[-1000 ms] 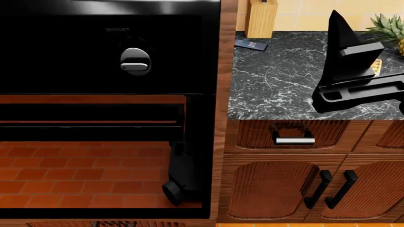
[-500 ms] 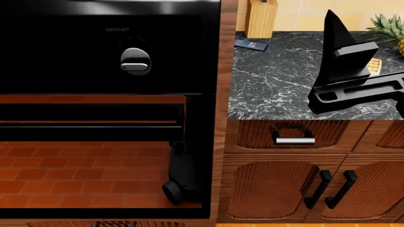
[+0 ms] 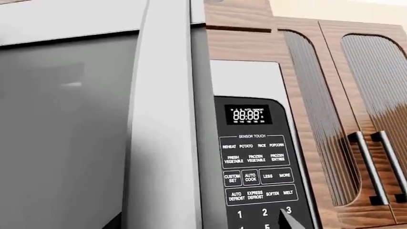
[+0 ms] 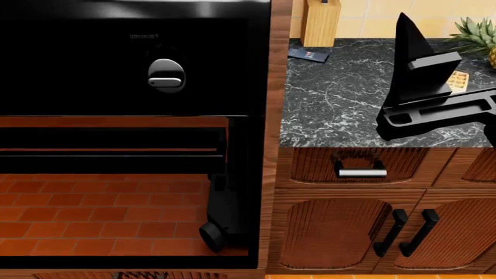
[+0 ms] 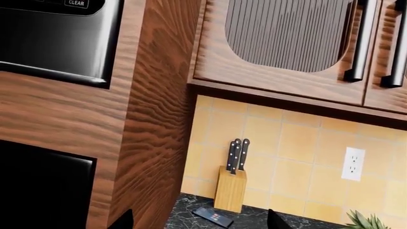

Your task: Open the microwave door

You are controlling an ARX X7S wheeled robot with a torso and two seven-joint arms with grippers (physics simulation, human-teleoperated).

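Brushed steel fills the left wrist view: the microwave (image 3: 127, 119) sits built into the wooden cabinetry, with its grey glass door (image 3: 64, 143) shut and a tall vertical handle (image 3: 167, 119) running down the door's edge beside the control panel (image 3: 258, 167). That camera looks straight at the handle from close by, which suggests the left arm is raised there to take hold of the bar and pull. Only two dark fingertips of the left gripper (image 3: 294, 220) show at the picture's edge, spread wide on either side of the handle.

From the head view the microwave itself is out of sight (it lies above the frame); only the black oven (image 4: 132, 58) below it appears. The right arm (image 4: 434, 87) hangs over the marble counter (image 4: 333, 99), likely parked clear of the work. Two dark fingertips of the right gripper (image 5: 197, 220) stand well apart, holding nothing, with the knife block (image 5: 230, 188) between them in the distance.
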